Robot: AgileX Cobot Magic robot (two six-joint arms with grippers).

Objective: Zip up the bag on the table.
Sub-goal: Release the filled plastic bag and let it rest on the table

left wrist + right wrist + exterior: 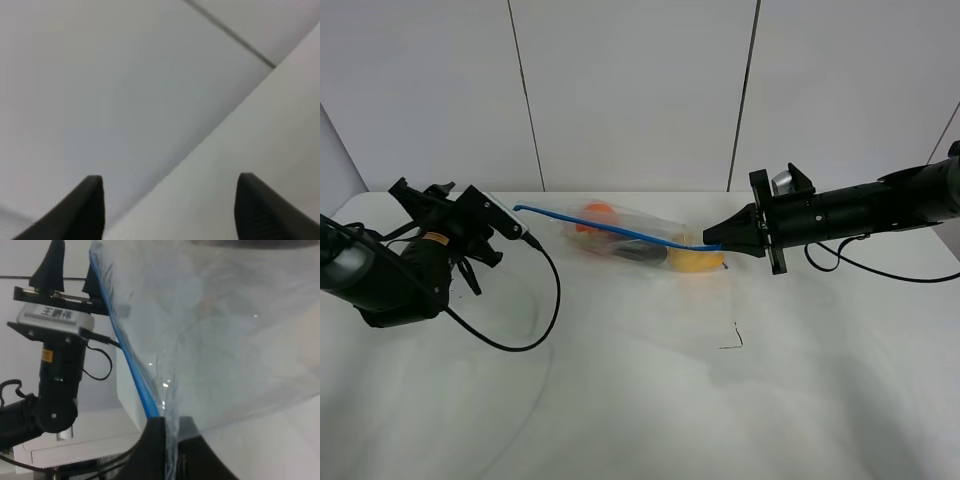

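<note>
Seems to be the zipping step itself; pinching the bag (640, 240) at one end of its blue zipper strip (610, 231) with the right gripper (170, 442), jaws clenched on the plastic, strip stretched and raised above the table (640, 400), produce-filled body lying mid-table toward the far side. Standing off with the left gripper (170, 200) — jaws apart, gripping nothing, near the strip's free end but not touching. Cannot tell whether sealed along the full length. Next, probably: close the left jaws lightly on the strip and slide along it — needs steady tension from the right. Plenty of bare table in front and at both sides; only a looping cable (535, 320) nearby; wall (620, 90) close behind, so best to stroke along the strip, not backward.
</note>
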